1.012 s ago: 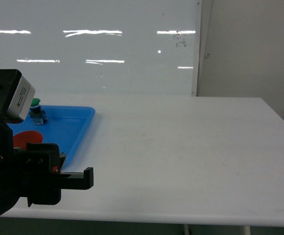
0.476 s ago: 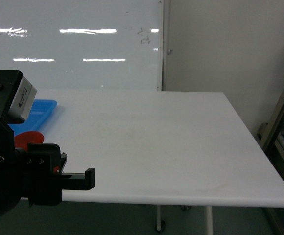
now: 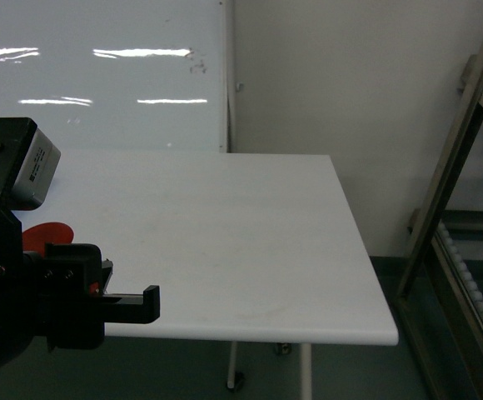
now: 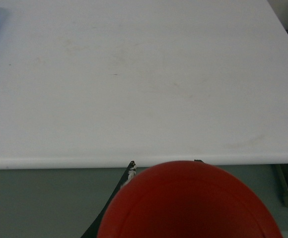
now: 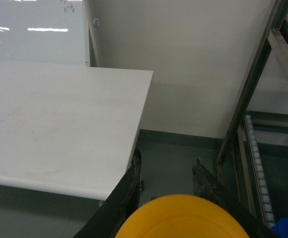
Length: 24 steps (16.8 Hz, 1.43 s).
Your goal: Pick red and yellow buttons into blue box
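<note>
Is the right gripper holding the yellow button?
Yes. In the right wrist view the yellow button sits between the right gripper's fingers, off the table edge.

Head view: table (image 3: 225, 233) spans 9 to center, its right edge running toward 5 o'clock. Whiteboard (image 3: 100, 75) stands behind the table at 10–11 o'clock. Metal rack (image 3: 466, 208) sits off the table's right side at 3–4 o'clock, on the floor. Left arm (image 3: 25, 275) fills 8 o'clock, in front of the table's near edge. Left wrist view: button cap (image 4: 183, 203) at 6 o'clock, before the table edge. Right wrist view: second button cap (image 5: 183, 218) at 6 o'clock, table at 9, rack at 3.
</note>
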Available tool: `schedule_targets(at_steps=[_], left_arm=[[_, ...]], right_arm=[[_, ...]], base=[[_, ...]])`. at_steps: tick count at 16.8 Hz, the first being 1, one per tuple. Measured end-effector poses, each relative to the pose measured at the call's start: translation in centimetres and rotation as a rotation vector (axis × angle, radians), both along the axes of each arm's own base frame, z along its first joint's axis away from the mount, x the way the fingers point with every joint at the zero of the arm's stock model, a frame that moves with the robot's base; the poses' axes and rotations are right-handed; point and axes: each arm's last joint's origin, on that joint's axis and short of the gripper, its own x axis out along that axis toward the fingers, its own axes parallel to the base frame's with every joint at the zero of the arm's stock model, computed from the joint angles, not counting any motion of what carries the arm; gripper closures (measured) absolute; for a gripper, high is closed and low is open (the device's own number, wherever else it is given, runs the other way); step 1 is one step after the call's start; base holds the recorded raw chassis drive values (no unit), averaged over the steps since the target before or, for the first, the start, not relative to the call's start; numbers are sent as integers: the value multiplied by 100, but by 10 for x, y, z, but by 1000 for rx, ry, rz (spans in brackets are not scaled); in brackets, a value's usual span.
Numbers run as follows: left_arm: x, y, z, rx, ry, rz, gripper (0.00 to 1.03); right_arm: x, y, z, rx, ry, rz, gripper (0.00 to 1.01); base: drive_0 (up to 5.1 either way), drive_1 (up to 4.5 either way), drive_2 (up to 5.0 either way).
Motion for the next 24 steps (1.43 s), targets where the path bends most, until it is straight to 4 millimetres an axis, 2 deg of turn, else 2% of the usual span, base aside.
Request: schedule_targets(at_steps=[9, 24], left_arm=[[0, 0, 0, 2, 3, 0, 78], [0, 0, 0, 2, 3, 0, 78]], right_arm=[[0, 0, 0, 0, 1, 0, 72], [0, 0, 0, 0, 0, 0, 72]], base=[[484, -248, -248], [458, -394, -72]])
